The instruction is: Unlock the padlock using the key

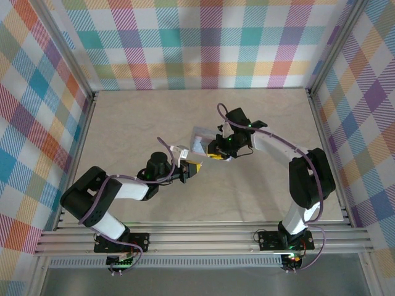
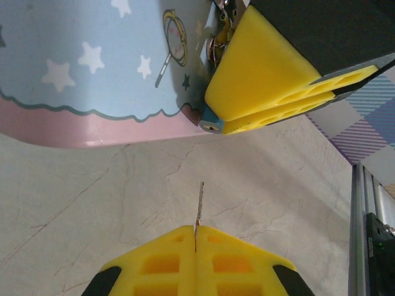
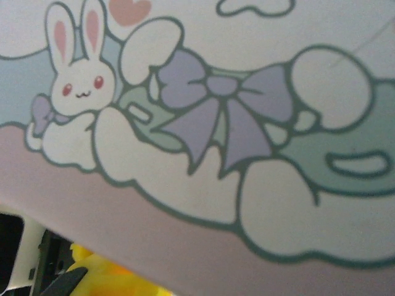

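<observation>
In the left wrist view my left gripper (image 2: 195, 229) is shut on the key (image 2: 199, 203). Its thin blade sticks out forward, pointing toward the padlock (image 2: 208, 121) a short way ahead. The padlock's small blue-teal body shows its keyhole end at the tip of my right gripper (image 2: 217, 118), whose yellow fingers (image 2: 265, 74) are closed on it. Silvery links (image 2: 220, 34) hang above it. From above, the left gripper (image 1: 194, 168) and right gripper (image 1: 217, 154) face each other at mid-table, a small gap between them.
The pastel blue-pink tin (image 1: 200, 140) lies just behind the right gripper; its starred side (image 2: 92, 61) and cartoon lid (image 3: 203, 123) sit very close to both cameras. Aluminium rails (image 1: 203, 237) border the marble tabletop (image 1: 148, 117); chequered walls surround it.
</observation>
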Robot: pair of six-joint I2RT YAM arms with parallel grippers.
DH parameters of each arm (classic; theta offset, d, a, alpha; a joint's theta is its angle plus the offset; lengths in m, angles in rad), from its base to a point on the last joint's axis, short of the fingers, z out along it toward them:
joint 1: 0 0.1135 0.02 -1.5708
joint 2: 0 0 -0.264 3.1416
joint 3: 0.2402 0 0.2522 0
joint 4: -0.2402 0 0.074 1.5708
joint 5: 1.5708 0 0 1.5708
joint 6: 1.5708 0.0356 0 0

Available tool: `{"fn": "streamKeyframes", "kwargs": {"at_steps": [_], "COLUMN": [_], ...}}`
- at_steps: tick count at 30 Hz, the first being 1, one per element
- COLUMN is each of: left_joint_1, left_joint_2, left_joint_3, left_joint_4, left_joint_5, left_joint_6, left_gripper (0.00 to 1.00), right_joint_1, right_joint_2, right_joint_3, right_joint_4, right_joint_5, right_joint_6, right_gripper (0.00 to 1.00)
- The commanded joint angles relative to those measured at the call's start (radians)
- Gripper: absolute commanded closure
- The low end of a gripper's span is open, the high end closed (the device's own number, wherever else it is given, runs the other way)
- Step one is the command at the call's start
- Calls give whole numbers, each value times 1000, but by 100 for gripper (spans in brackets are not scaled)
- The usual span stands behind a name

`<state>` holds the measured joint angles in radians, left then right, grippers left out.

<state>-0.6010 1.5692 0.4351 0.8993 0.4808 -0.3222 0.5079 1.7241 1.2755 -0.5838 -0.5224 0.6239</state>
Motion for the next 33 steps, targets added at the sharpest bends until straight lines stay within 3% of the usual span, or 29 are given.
{"fn": "streamKeyframes", "kwargs": {"at_steps": [1, 11, 33], "left_joint_1": [-11, -11, -32], "left_joint_2": [27, 78, 80], "left_joint_3": [29, 62, 60], "left_joint_4": [103, 167, 135], "left_joint_5": [30, 48, 29], "left_joint_6": [-10, -46, -15], "left_gripper": [100, 100, 100], "right_joint_1": [0, -2, -5], "right_joint_2": [-16, -21, -17], "right_joint_3": [54, 56, 56], "right_joint_4": [-13, -14, 8], "right_joint_5": [-73, -70, -54], "right_joint_6": [-33, -28, -6], "right_gripper": [100, 100, 100]}}
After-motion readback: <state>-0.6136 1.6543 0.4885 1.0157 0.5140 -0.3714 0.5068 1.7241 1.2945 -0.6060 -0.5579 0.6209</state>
